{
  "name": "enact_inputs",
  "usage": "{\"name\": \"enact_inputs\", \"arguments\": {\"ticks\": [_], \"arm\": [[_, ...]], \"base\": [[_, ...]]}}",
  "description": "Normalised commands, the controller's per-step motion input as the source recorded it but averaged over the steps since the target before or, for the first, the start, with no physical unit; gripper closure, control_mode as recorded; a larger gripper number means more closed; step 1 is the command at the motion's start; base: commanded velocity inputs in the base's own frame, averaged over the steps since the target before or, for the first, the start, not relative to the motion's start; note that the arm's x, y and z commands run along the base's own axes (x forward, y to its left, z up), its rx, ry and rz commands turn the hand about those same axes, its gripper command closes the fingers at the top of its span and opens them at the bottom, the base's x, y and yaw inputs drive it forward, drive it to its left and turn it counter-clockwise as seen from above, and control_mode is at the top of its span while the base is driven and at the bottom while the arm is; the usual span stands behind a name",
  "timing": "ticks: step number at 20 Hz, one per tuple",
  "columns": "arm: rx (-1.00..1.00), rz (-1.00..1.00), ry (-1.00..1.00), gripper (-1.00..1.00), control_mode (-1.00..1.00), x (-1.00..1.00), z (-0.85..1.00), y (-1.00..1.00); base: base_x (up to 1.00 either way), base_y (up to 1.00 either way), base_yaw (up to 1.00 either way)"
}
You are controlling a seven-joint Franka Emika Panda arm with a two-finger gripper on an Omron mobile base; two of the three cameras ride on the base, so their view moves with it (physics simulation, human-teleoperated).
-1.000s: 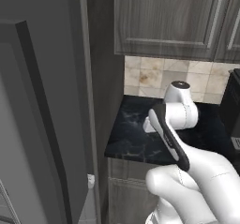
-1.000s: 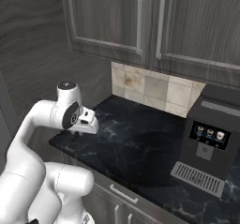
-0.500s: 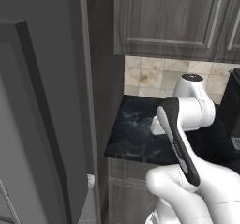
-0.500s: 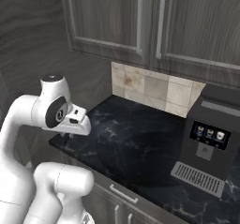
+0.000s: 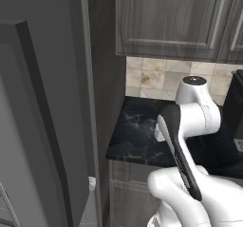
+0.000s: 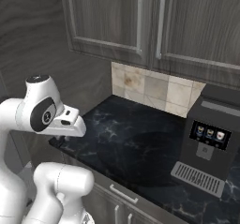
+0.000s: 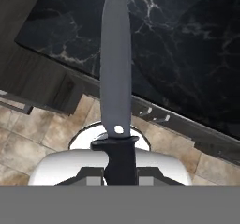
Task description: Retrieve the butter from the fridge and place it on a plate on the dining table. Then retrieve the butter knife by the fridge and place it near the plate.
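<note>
My gripper is shut on the black handle of the butter knife. Its long grey blade points away from the hand, across the edge of a black marble wall counter. The knife hangs in the air above the tiled floor and the counter's front. The fridge stands at the left of the left base view with its grey door swung open. The arm's white elbow rises in front of the counter. The butter, the plate and the dining table are out of view.
A dark coffee machine stands on the counter at the right. Dark grey upper cabinets hang above a beige tiled backsplash. Drawer fronts run under the counter edge.
The arm's upper joints have turned, carrying the hand back from over the counter. The knife stays in the grip. The base and the scene have not shifted.
</note>
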Motion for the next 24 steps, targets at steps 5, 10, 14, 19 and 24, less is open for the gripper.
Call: {"name": "enact_inputs", "arguments": {"ticks": [5, 10, 14, 19, 24], "arm": [[0.0, 0.0, 0.01, 1.0, -1.0, -0.04, 0.0, 0.0], [0.0, 0.0, 0.0, 1.0, 1.0, -0.05, -0.01, 0.0], [0.0, 0.0, 0.0, 1.0, 1.0, 0.0, 0.0, 0.0], [0.0, 0.0, 0.0, 1.0, 1.0, 0.0, 0.0, 0.0], [0.0, 0.0, 0.0, 1.0, 1.0, 0.0, 0.0, 0.0]], "base": [[0.0, 0.0, 0.0], [-0.47, -0.13, 0.0], [-0.78, -0.32, 0.0], [-0.67, -0.58, 0.28], [-0.82, -0.74, 0.6]]}}
